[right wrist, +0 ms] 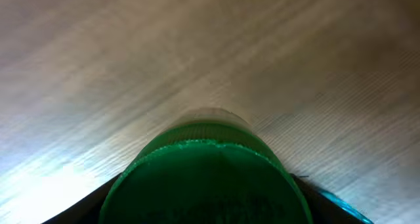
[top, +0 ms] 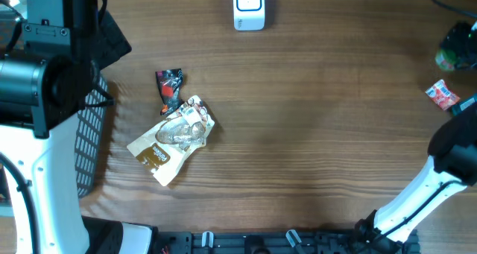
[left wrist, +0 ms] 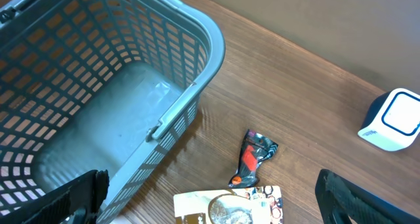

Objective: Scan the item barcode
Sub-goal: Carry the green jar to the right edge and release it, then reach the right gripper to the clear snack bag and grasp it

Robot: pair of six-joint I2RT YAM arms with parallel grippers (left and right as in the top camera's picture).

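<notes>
- Overhead: a white scanner [top: 248, 8] stood at the far edge of the wooden table [top: 313, 135], about mid-width.
- Overhead: a dark wrapper [top: 169, 89] and a tan pouch [top: 170, 138] lay left of centre. The wrapper touched the pouch's far end.
- Overhead: a grey basket [top: 91, 138] sat at the left edge, partly under the left arm [top: 37, 75].
- Overhead: the green item [top: 448, 58] was at the far right edge, well apart from the scanner. The right gripper [top: 456, 45] was over it. A red-and-white packet [top: 442, 95] lay near it.
- Left wrist: the left gripper [left wrist: 222, 199] stood wide open, with nothing between its fingers [left wrist: 77, 196]. The basket filled the upper left. The wrapper and the pouch's top edge lay below centre, and the scanner was at the right edge.
- Right wrist: the green item filled the lower middle, rounded and blurred, with the table behind it. A dark finger edge showed beside it at each lower corner. The jaws stood partly apart, one on each side of the item. Whether they gripped it could not be told.
</notes>
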